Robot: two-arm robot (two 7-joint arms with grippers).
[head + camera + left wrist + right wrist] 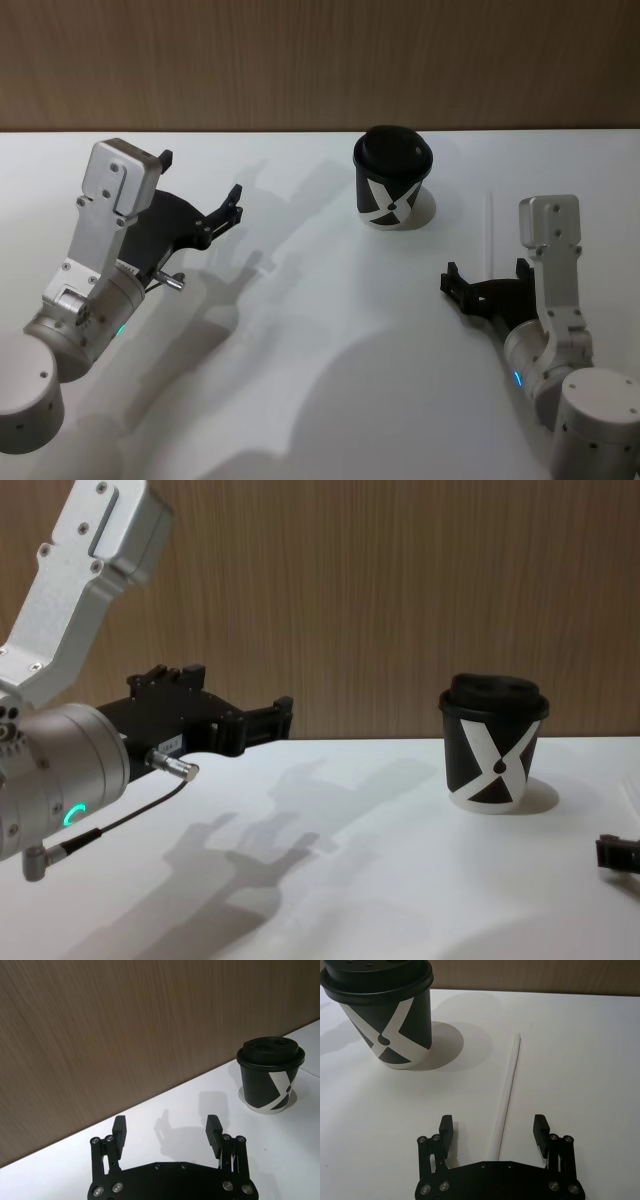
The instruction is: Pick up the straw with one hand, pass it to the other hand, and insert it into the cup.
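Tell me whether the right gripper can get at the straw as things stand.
Probably yes. The right gripper is open, and the near end of the straw lies on the table between its fingers. The cup stands off to one side, blocking nothing.

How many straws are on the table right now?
1. The straw lies flat on the white table, to the right of the cup, its near end between the open fingers of the right gripper. The left gripper hovers open at the left.
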